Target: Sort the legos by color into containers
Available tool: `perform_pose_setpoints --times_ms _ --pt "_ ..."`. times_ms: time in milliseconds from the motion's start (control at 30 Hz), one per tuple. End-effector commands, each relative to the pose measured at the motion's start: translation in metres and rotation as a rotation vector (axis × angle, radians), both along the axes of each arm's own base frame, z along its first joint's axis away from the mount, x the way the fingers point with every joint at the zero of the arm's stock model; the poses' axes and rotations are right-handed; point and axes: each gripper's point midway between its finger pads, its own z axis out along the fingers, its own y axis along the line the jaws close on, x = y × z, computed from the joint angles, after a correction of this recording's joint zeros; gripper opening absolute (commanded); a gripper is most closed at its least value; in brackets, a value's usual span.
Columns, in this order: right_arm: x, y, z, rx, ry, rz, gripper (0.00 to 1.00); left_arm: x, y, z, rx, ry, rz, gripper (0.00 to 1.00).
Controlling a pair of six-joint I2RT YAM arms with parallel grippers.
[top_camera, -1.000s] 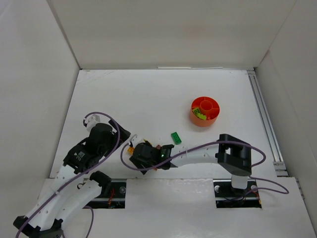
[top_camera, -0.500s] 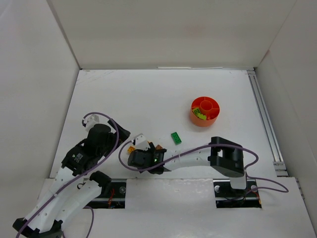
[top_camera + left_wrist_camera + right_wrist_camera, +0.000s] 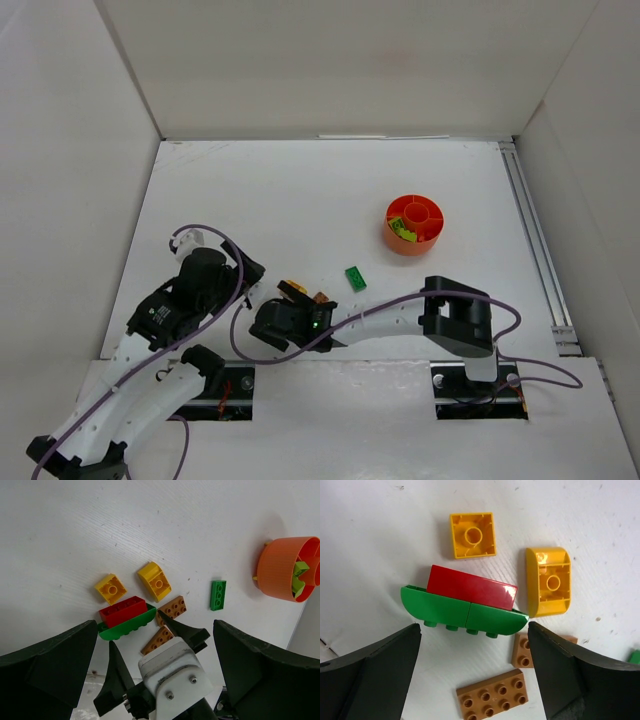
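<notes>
A cluster of legos lies in the right wrist view: a red brick point(image 3: 470, 587) stacked against two green curved bricks point(image 3: 465, 612), a yellow square brick point(image 3: 472, 535), a yellow curved brick point(image 3: 548, 582) and two brown plates point(image 3: 492, 695). My right gripper point(image 3: 473, 642) hovers open just over them, holding nothing. In the top view it point(image 3: 268, 325) sits near the table's front edge. My left gripper point(image 3: 155, 625) is open behind it, looking over the same cluster. A green plate point(image 3: 355, 278) lies apart. The orange-red bowl point(image 3: 415, 240) holds lime bricks point(image 3: 403, 228).
White walls enclose the table on three sides. A metal rail point(image 3: 535, 250) runs along the right edge. The right arm's white wrist body point(image 3: 172, 675) fills the lower middle of the left wrist view.
My right gripper has shifted slightly and its jaws have spread wide. The left arm has barely moved.
</notes>
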Motion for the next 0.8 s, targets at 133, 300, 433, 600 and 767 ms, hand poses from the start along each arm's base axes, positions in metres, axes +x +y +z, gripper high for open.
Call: perform_pose_setpoints --times_ms 133,300,433,600,767 --pt "0.010 0.035 0.026 0.013 -0.076 0.171 0.93 0.005 -0.002 0.018 -0.020 -0.055 -0.010 1.00" --pt "-0.003 0.052 0.029 0.044 -0.058 0.306 0.95 0.005 0.000 0.020 -0.020 -0.067 -0.003 1.00" --pt "-0.001 0.059 0.023 0.001 -0.092 0.417 0.93 0.002 0.005 0.019 -0.007 -0.070 0.011 1.00" --pt "0.007 0.049 0.008 -0.022 -0.007 0.499 0.89 0.001 0.010 0.025 0.001 -0.085 0.027 1.00" --pt "0.021 0.025 -0.007 -0.121 0.023 0.465 0.81 0.001 0.010 0.025 -0.006 -0.083 0.033 1.00"
